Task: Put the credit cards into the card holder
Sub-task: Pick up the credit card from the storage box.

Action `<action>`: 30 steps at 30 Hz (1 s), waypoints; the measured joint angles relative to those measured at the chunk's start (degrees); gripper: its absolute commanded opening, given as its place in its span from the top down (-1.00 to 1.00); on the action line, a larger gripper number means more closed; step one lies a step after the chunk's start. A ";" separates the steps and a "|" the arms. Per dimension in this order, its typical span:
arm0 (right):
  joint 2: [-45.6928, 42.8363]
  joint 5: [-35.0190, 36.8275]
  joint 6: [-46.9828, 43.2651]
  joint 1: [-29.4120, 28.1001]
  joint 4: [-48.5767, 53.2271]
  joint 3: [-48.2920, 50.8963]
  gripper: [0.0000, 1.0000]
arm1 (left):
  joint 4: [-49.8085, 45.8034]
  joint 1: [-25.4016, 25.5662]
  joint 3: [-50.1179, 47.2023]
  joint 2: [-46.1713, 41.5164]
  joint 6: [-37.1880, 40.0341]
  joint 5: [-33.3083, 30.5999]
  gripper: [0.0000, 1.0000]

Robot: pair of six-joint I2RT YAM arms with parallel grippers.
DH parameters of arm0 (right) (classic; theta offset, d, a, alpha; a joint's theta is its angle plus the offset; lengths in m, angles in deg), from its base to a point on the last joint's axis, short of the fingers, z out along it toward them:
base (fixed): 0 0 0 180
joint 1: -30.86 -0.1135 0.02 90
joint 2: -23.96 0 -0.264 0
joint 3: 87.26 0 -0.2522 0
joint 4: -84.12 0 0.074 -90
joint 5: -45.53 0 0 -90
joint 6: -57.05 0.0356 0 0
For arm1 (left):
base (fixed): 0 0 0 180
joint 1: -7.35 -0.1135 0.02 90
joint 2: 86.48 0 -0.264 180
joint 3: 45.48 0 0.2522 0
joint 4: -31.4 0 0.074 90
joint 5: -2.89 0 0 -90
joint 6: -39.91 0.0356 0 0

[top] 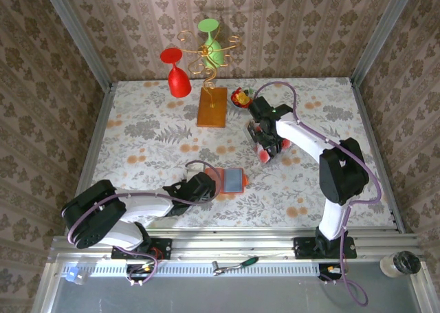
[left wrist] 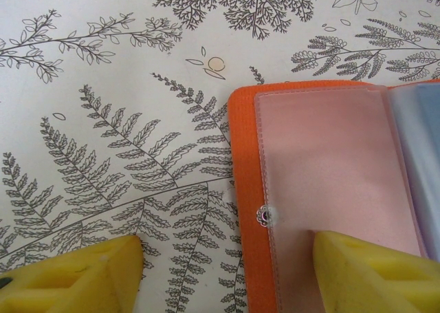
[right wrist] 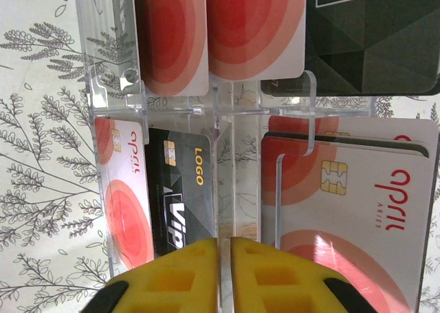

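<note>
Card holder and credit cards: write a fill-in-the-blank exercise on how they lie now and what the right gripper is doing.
1. The card holder lies ___ on the table, its inner pockets showing.
2. The credit cards stand in a ___ plastic rack.
3. At that rack, the right gripper has its jaws ___.
Missing words: open; clear; shut.
</note>
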 measured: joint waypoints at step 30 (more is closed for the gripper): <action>-12.44 -22.23 12.35 -7.91 -9.79 5.01 1.00 | -0.39 0.00 0.28 0.17 -0.02 -0.20 -0.36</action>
